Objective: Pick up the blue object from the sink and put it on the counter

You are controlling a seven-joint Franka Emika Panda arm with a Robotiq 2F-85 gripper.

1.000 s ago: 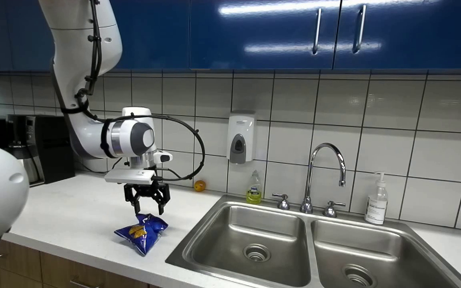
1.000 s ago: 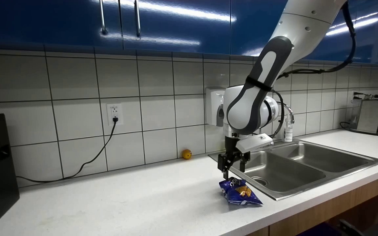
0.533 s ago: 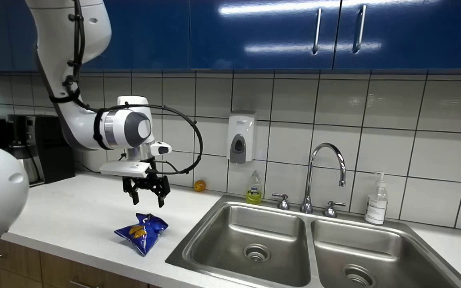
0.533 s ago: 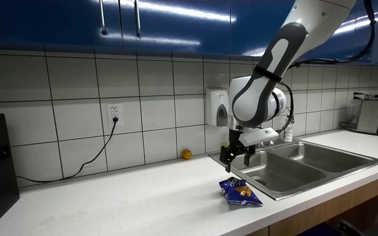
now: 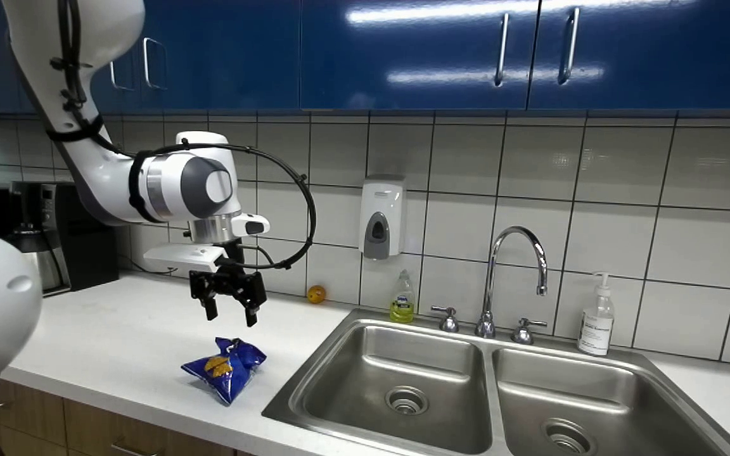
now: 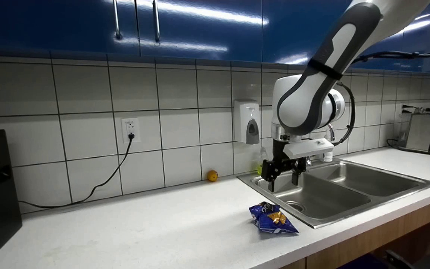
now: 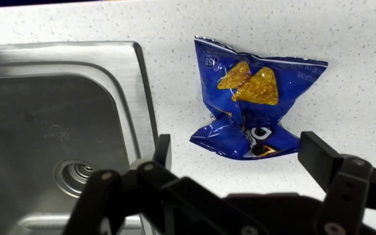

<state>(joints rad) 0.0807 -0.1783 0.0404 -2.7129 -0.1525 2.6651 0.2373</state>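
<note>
I see a glossy, crumpled blue foil-like snack bag (image 7: 253, 112) lying on the speckled white counter (image 5: 130, 329), beside the stainless-steel sink (image 7: 132, 83). Printed golden triangular chips show; I read "150" and "CHIPS", its white logo creased. My black two-fingered gripper (image 5: 231, 316) hangs clear, spread wide, holding nothing.

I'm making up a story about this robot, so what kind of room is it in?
It looks like a kitchen: there's a double sink with blue cupboards above. It may be a shared one, perhaps at an office, because a soap dispenser is fixed to the wall.
</note>
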